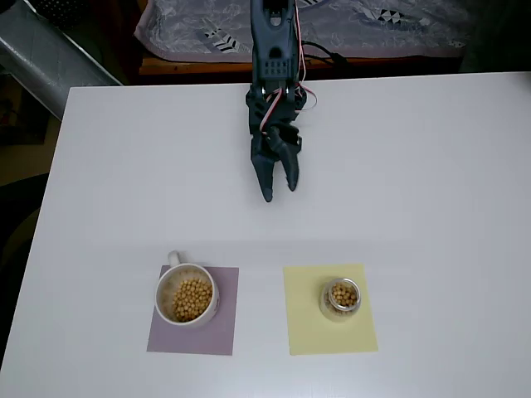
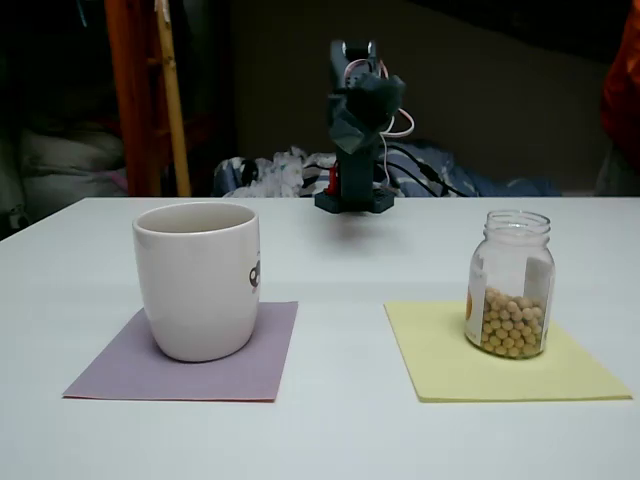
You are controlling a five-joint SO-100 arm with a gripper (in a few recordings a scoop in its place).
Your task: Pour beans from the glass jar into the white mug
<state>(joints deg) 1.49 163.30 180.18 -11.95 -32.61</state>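
The white mug [image 1: 166, 311] [image 2: 197, 280] stands upright on a purple mat [image 1: 224, 332] [image 2: 272, 350], its handle toward the arm, with tan beans [image 1: 192, 300] inside it. To its right in both views the glass jar [image 1: 325, 305] [image 2: 510, 250] stands upright on a yellow mat [image 1: 307, 323] [image 2: 440, 365], with beans [image 1: 343, 294] [image 2: 510, 325] filling its lower part. My dark gripper [image 1: 280, 191] [image 2: 362, 108] hangs over the table's far middle, well apart from both, fingers slightly open, holding nothing.
The white table [image 1: 431, 166] has bare room between the arm and the mats. A patterned cloth [image 1: 357, 25] lies behind the far edge. A grey tube [image 1: 41, 50] sits off the far-left corner in the overhead view. A wooden post [image 2: 135, 100] stands behind.
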